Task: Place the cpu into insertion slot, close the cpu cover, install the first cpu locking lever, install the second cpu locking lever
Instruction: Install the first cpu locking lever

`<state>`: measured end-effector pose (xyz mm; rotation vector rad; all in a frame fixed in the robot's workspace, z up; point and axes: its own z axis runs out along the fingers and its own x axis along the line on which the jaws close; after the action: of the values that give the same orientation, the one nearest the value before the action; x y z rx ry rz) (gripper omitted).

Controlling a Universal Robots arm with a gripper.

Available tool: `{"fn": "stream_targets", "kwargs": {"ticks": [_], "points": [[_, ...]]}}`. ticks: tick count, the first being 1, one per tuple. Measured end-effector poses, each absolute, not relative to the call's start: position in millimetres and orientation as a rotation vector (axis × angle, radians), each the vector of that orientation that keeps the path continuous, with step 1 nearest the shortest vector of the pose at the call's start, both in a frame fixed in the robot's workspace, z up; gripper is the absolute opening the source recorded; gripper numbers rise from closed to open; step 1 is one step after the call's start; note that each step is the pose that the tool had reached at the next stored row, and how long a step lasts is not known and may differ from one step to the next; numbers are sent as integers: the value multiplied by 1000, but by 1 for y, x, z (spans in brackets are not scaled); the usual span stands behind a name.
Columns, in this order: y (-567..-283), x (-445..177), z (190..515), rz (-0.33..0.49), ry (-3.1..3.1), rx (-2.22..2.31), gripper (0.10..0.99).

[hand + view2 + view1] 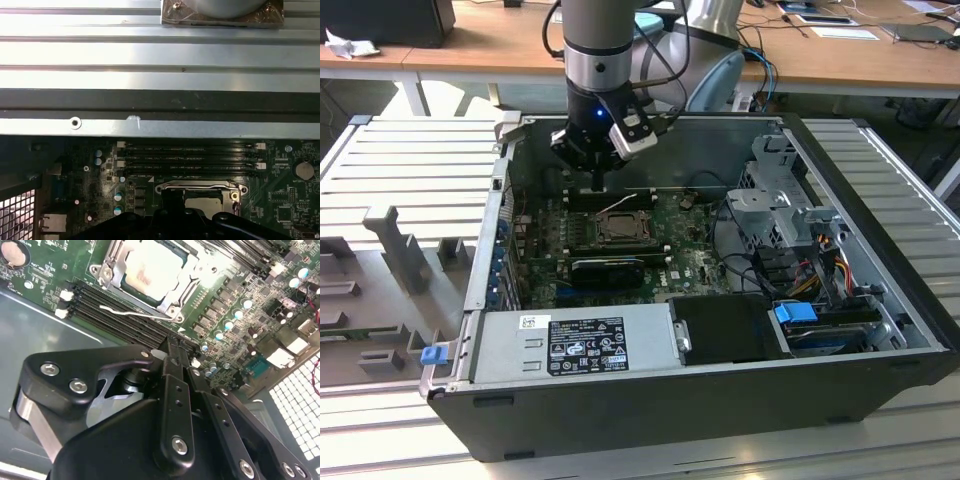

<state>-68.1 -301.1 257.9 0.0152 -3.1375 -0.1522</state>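
Silvery cpu sits in its slot on the green board.
Its cover lies shut around it, and a thin lever slants up from the slot's corner over the memory slots. Just above these, inside the open computer case, hangs the pincer, fingers pressed together and holding nothing.

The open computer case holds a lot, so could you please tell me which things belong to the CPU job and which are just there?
Job:
cpu, seated in the insertion slot
cpu cover
locking lever
gripper

Just there:
memory slots
power supply
blue clip
coin battery
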Motion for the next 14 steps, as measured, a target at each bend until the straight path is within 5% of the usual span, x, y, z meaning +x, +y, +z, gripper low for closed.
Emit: {"fn": "stream_targets", "kwargs": {"ticks": [5, 14], "points": [[-301, -63, 258, -93, -3140, 15, 106], [-302, -54, 255, -164, -3134, 15, 106]]}}
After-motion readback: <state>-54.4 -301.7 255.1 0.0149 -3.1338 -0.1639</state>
